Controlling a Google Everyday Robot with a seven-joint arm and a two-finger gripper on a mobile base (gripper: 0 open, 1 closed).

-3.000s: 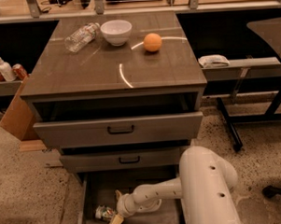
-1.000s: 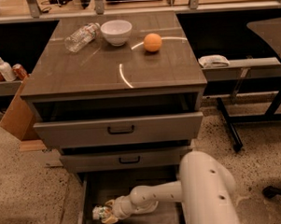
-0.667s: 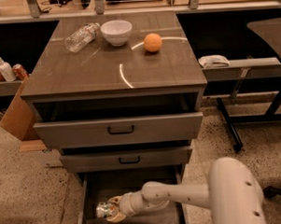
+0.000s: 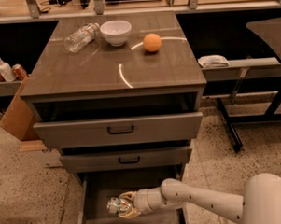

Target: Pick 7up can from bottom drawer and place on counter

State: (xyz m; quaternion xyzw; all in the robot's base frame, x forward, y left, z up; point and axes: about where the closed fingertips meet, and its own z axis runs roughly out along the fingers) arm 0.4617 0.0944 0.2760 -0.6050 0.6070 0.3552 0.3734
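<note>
The 7up can [image 4: 115, 205], green and white with a silver end, lies on its side in my gripper [image 4: 124, 204], inside the open bottom drawer [image 4: 99, 190] at the foot of the cabinet. The gripper's yellowish fingers [image 4: 128, 212] are shut on the can, just above the drawer floor. My white arm [image 4: 196, 202] reaches in from the lower right. The counter [image 4: 82, 69], a glossy brown-grey slab with white glare streaks, tops the cabinet above.
On the counter stand a clear plastic bottle [image 4: 81, 38], a white bowl [image 4: 116, 32] and an orange [image 4: 152, 42]. Two upper drawers [image 4: 118, 130] stick out partly above the bottom one. A cardboard box [image 4: 17, 119] stands left; a bench with a cloth [image 4: 213, 60] stands right.
My gripper closed on the can at the drawer's left front and has carried it a little to the right and up; the arm's shoulder swung right.
</note>
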